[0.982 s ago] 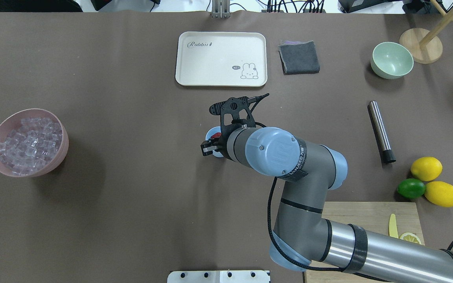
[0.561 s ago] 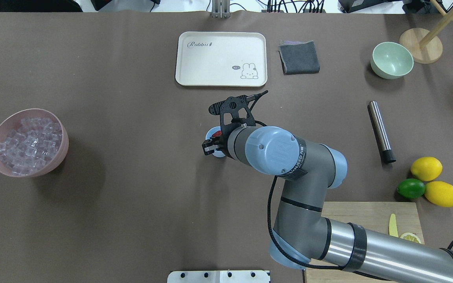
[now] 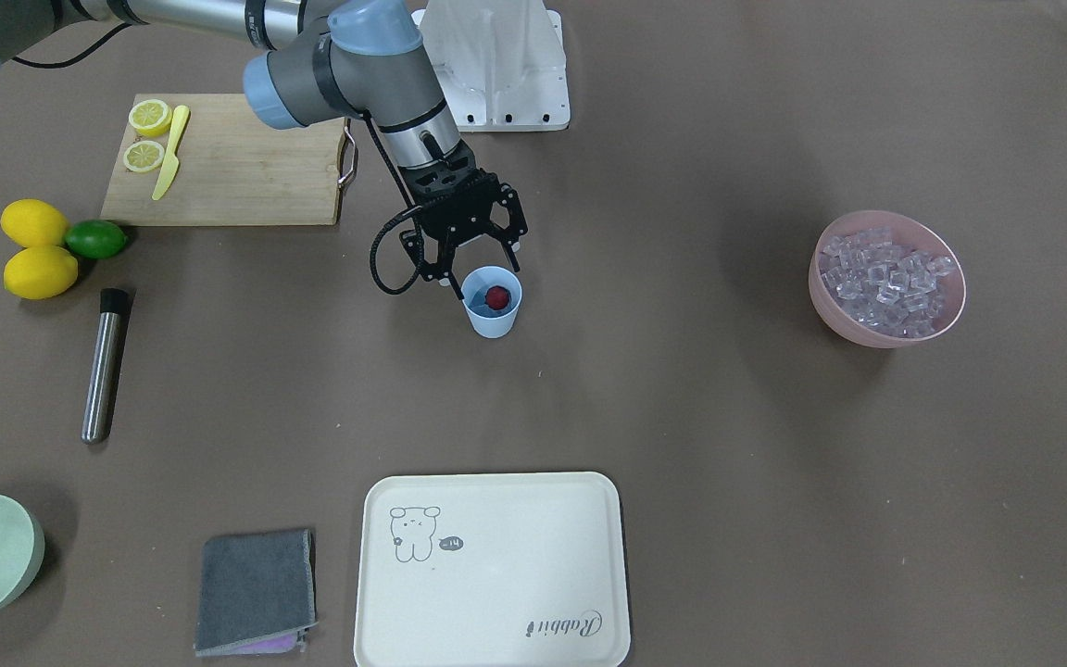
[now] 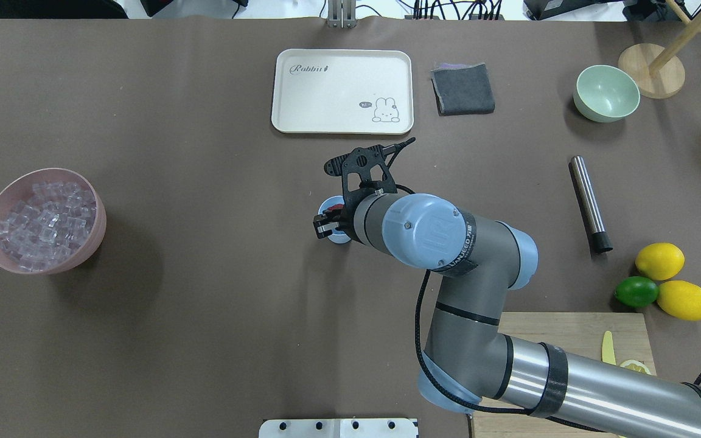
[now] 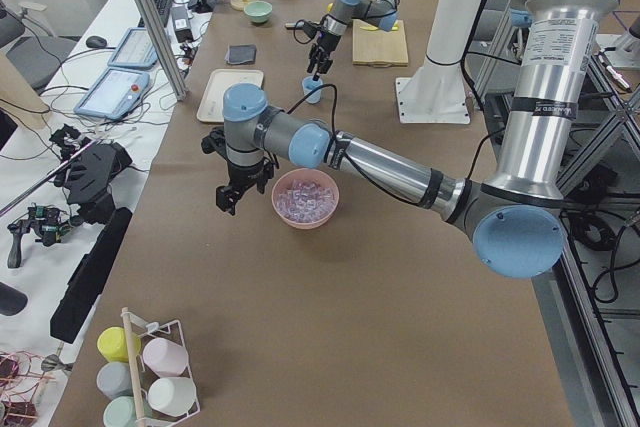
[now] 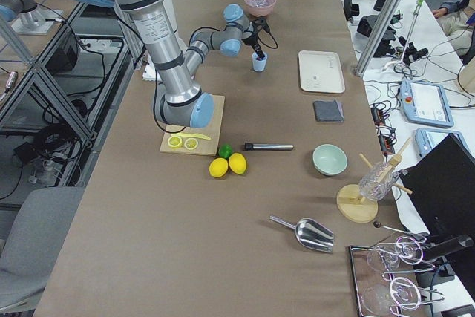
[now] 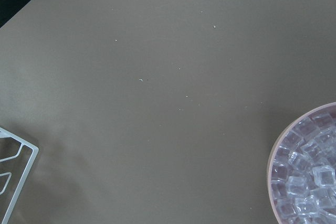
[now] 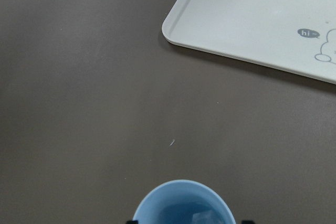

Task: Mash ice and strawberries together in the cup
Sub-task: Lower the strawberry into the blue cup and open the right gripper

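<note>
The small red strawberry lies in the light-blue tapered plastic cup under the right gripper, apparently released, while clear ice cubes fill the pink round bowl at 3 o'clock, front-facing view.

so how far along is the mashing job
Done: the strawberry sits in the cup. In hand: the right end effector hovers open over the cup. Still to do: the ice is heaped in the pink bowl, and the steel rod lies untouched.

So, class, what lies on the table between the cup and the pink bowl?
Nothing: in the front-facing view, the stretch of table between cup and bowl is bare.
</note>
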Robot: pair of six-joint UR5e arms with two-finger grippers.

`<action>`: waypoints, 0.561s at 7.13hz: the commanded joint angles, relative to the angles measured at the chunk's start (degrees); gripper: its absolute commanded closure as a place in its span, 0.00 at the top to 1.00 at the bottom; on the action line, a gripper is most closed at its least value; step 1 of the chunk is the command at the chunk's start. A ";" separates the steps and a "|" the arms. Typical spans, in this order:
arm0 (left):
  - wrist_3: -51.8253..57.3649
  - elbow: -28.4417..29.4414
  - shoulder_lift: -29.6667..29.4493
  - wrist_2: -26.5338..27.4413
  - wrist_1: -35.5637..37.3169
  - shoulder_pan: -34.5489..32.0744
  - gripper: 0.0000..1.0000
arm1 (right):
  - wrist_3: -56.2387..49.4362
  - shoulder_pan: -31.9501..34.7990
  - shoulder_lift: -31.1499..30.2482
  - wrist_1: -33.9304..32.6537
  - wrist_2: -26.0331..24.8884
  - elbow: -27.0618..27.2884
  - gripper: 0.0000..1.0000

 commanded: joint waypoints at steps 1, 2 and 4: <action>0.00 0.10 -0.54 0.09 0.11 0.09 0.97 | -0.59 2.90 -0.11 0.44 4.24 0.43 0.99; -0.27 0.36 -0.98 0.00 0.81 0.00 0.97 | -0.77 6.23 -0.29 0.44 9.76 0.87 0.99; -0.88 3.50 -2.38 -0.09 1.17 -2.00 0.97 | -0.94 13.96 -4.22 0.53 19.61 1.66 0.99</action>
